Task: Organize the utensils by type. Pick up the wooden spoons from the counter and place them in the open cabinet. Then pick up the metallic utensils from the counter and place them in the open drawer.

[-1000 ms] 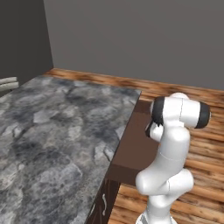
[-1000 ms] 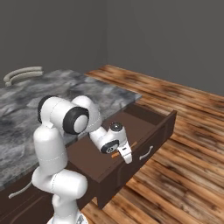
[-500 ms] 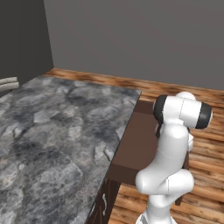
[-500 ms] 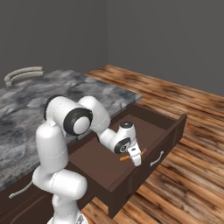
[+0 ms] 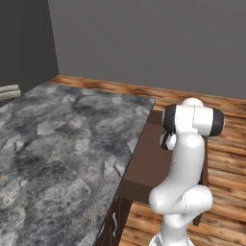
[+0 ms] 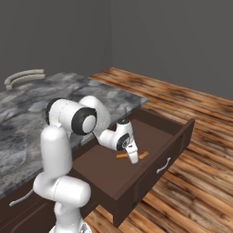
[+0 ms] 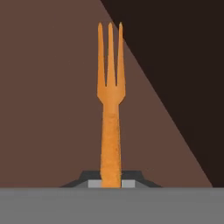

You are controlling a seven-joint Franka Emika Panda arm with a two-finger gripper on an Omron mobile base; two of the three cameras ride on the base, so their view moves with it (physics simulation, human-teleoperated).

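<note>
My gripper (image 6: 133, 158) reaches down into the open drawer (image 6: 102, 170), close to its front wall. It is shut on an orange fork (image 7: 110, 109) with three tines; the handle sits between the fingertips (image 7: 95, 183). In the hand view the fork lies over the drawer's plain brown floor. From the right base view the fork (image 6: 143, 155) shows as a short orange piece just above the drawer floor, under the hand. The grey marbled counter (image 5: 62, 144) runs to the left of the drawer (image 5: 149, 163). In the left base view the arm's upper links hide the hand.
A pale curved object (image 6: 25, 77) lies at the counter's far end, too small to identify; its tip (image 5: 8, 91) shows at the left edge. The drawer front carries a silver handle (image 6: 163, 166). Wooden floor (image 6: 200, 182) spreads beyond the drawer, and grey walls stand behind.
The hand has stayed low in the drawer, at the orange fork. The arm's elbow has swung slightly right.
</note>
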